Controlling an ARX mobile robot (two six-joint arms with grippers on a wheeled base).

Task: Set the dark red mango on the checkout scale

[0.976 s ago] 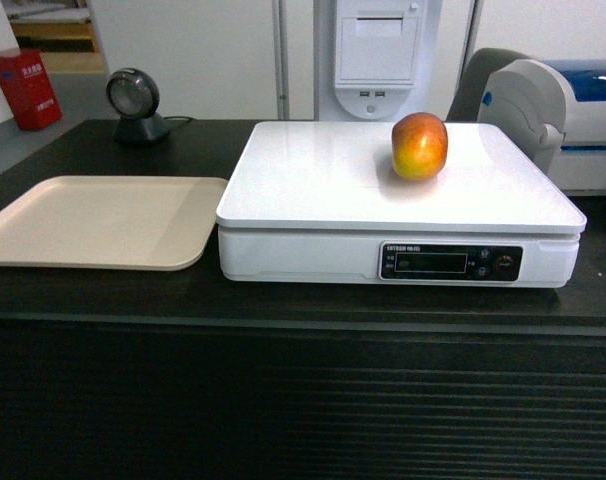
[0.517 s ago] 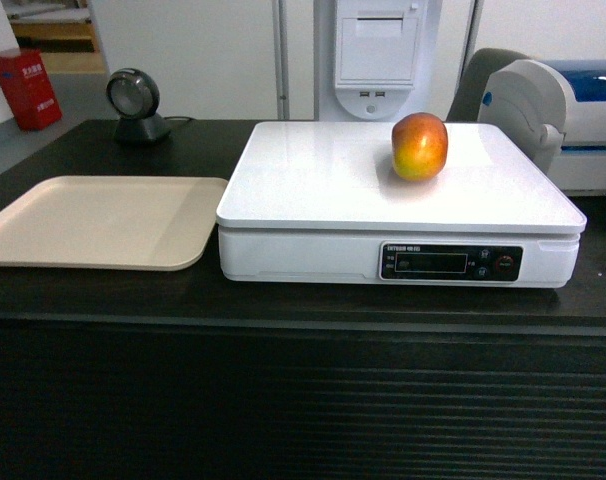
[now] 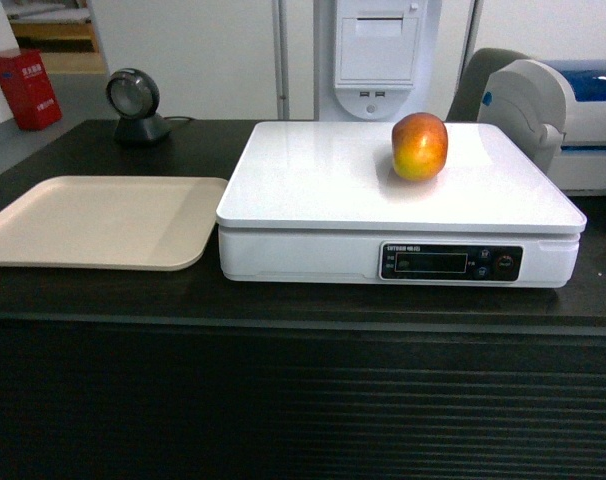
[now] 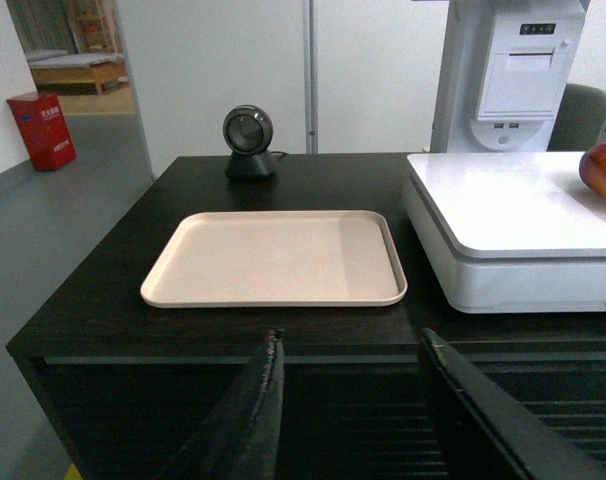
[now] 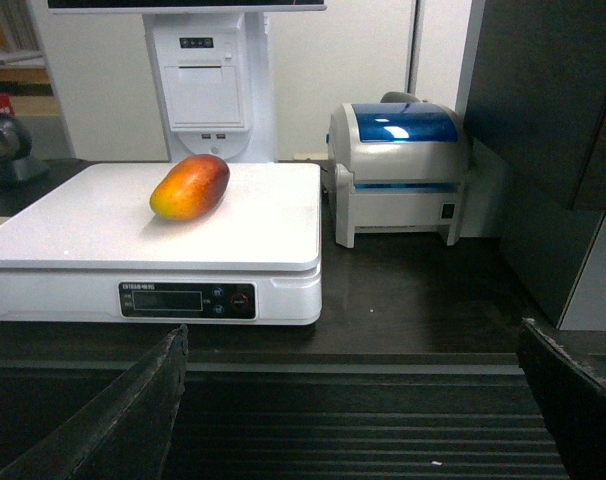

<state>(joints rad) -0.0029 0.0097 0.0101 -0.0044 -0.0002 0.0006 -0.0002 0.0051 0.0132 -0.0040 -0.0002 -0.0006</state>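
Note:
The dark red mango (image 3: 419, 146) rests on the white scale (image 3: 313, 190), toward its back right; it also shows in the right wrist view (image 5: 190, 187) and at the edge of the left wrist view (image 4: 605, 170). The scale (image 5: 73, 225) stands on the black checkout counter (image 3: 283, 300). Neither gripper appears in the head view. My left gripper (image 4: 350, 345) is open and empty, held before the counter's ribbed front below the beige tray. My right gripper (image 5: 353, 340) is wide open and empty, in front of the counter, right of the scale.
A beige tray (image 3: 93, 220) lies left of the scale. A round black scanner (image 3: 135, 104) stands at the back left. A blue and white label printer (image 5: 398, 170) sits right of the scale. A white receipt terminal (image 3: 378, 55) rises behind. A dark panel (image 5: 543, 130) stands at far right.

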